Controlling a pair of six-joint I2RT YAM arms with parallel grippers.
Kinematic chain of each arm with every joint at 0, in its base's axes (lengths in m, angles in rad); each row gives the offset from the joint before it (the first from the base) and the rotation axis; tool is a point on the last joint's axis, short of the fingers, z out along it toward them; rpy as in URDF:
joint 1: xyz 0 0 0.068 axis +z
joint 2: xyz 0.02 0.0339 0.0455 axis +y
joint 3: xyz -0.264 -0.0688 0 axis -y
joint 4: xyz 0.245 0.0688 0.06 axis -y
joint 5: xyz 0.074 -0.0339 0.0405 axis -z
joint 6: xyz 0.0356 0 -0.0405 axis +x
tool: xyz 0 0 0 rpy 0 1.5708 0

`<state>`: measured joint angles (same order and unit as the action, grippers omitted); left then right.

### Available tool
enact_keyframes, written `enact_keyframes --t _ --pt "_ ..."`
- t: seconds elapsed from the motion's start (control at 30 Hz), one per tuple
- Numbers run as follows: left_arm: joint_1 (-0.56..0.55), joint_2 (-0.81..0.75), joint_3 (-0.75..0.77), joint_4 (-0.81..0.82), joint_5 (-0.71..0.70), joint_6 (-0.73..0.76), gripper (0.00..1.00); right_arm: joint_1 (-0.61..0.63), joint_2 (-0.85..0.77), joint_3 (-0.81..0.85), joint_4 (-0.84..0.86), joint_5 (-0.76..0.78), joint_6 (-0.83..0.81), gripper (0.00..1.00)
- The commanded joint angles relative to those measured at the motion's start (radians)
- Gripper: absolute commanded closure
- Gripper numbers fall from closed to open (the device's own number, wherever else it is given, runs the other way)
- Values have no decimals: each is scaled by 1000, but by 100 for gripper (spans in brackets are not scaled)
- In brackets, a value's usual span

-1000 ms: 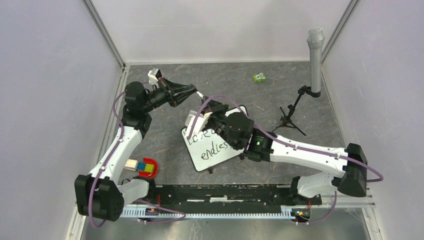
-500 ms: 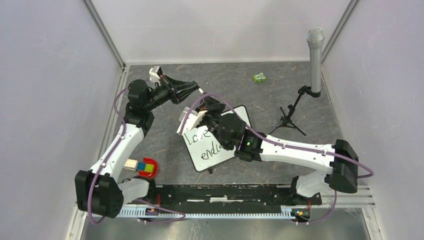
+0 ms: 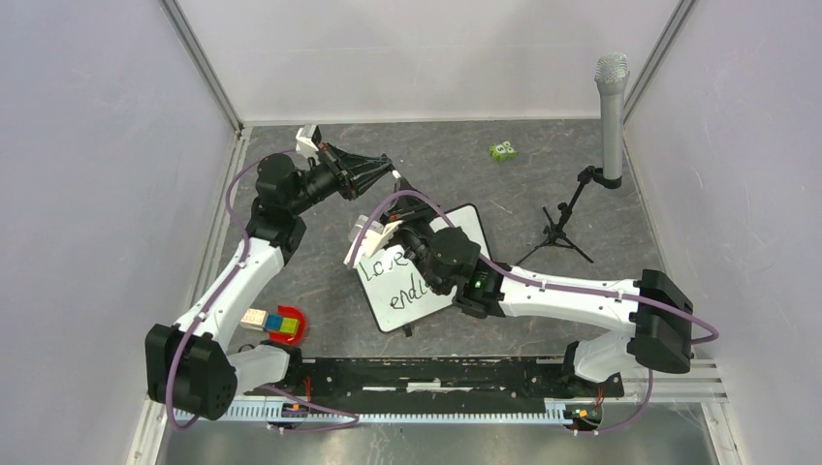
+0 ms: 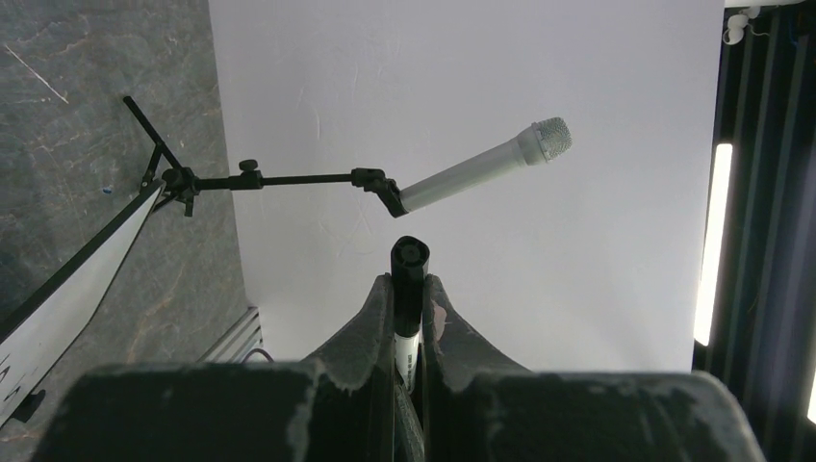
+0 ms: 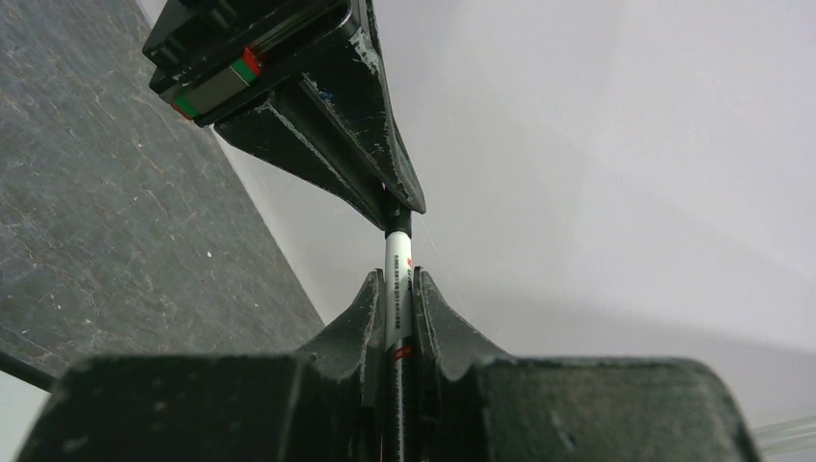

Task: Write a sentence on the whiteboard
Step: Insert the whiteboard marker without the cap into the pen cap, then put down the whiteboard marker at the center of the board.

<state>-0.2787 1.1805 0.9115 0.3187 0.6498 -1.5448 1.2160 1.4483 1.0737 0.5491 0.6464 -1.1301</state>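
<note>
White marker tight in left jaws and right jaws near whiteboard, right arm across sentence, microphone stand well apart.

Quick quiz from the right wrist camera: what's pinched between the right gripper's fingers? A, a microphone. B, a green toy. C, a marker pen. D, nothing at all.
C: a white marker pen with a black far end sits clamped in the right gripper, and the left gripper pinches that far end.
</note>
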Motion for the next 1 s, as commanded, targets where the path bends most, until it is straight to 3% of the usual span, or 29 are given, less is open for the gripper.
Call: enact_keyframes --t 0.0,0.07,0.13,0.23,0.6,0.73,0.83,0.97 --pt "-78 -33 11 -12 217 66 98 -16 23 3 99 -86 -30 100" --pt "-58 -28 28 -21 212 75 98 -16 13 11 51 -95 -1 99" --pt "-17 -13 53 -31 207 81 98 -15 -4 22 -36 -114 41 87" --pt "38 19 77 -24 200 65 98 -15 -37 11 -99 -132 73 80" --pt "142 163 120 70 165 -38 98 -15 -123 -68 -190 -215 70 25" --pt "186 205 142 62 160 -11 98 -15 -142 -73 -221 -253 88 21" --pt "218 242 199 -57 166 147 98 -16 -149 -41 -287 -268 134 13" --pt "277 284 201 -78 179 220 98 -24 -170 3 -380 -292 207 8"
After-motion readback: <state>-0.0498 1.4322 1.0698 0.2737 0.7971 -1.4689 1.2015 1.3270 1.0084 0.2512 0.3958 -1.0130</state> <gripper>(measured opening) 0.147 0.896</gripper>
